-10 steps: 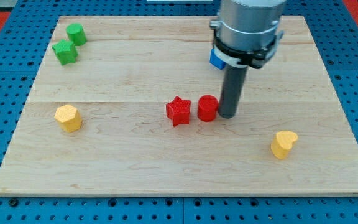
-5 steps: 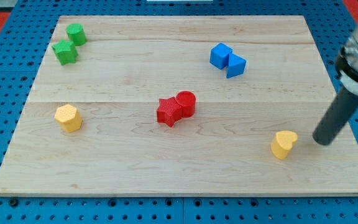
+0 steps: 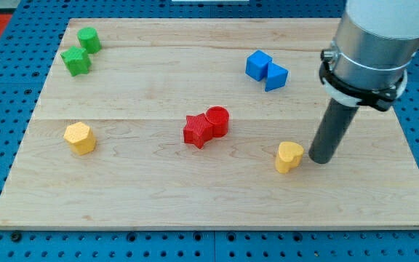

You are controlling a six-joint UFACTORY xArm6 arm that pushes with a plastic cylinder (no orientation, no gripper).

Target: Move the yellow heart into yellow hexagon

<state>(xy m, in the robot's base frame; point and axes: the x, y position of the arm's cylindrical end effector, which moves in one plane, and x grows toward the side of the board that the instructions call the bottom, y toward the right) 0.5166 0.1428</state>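
The yellow heart (image 3: 289, 156) lies on the wooden board, right of centre and toward the view's bottom. My tip (image 3: 321, 159) stands just to the heart's right, close to it or touching it. The yellow hexagon (image 3: 79, 137) sits far off at the view's left, at about the same height on the board.
A red star (image 3: 196, 130) and a red cylinder (image 3: 217, 120) touch each other near the board's centre, between heart and hexagon. Two blue blocks (image 3: 265, 70) sit at the upper right. Two green blocks (image 3: 81, 51) sit at the upper left. The board's edge (image 3: 217, 224) runs along the bottom.
My tip swung from the red blocks to the heart's right side and has pushed the heart leftward. The red cylinder and star shifted left earlier.
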